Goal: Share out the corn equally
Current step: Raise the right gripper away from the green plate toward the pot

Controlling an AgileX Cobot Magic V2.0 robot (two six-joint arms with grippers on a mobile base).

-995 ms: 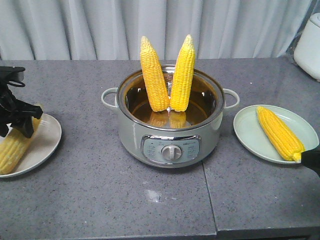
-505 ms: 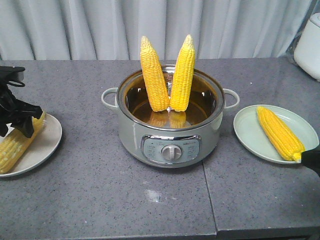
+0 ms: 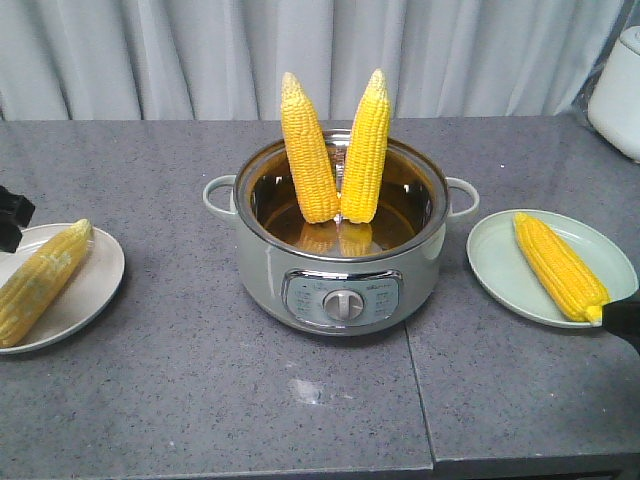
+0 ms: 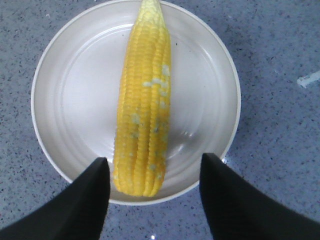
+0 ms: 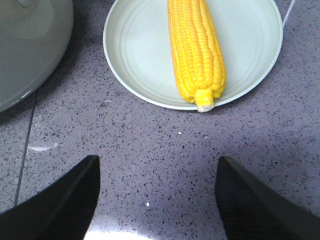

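A: In the round steel electric pot, the left cob and right cob, tapered yellow corn, stand tip-up, meeting low down. A third cob lies on the white plate, a fourth cob on the pale green plate.
B: Grippers?
A: The left gripper gapes empty over its plate; the right gripper, somewhat wider, over grey speckled counter.
B: Lifting one standing cob may topple its partner; the taper could slip.

An electric pot stands mid-surface. Inside it, toward the far rim, a left upright cob and a right upright cob touch at their bases. The left plate carries the left lying cob. The right plate carries the right lying cob. An appliance sits far right, before a curtain.
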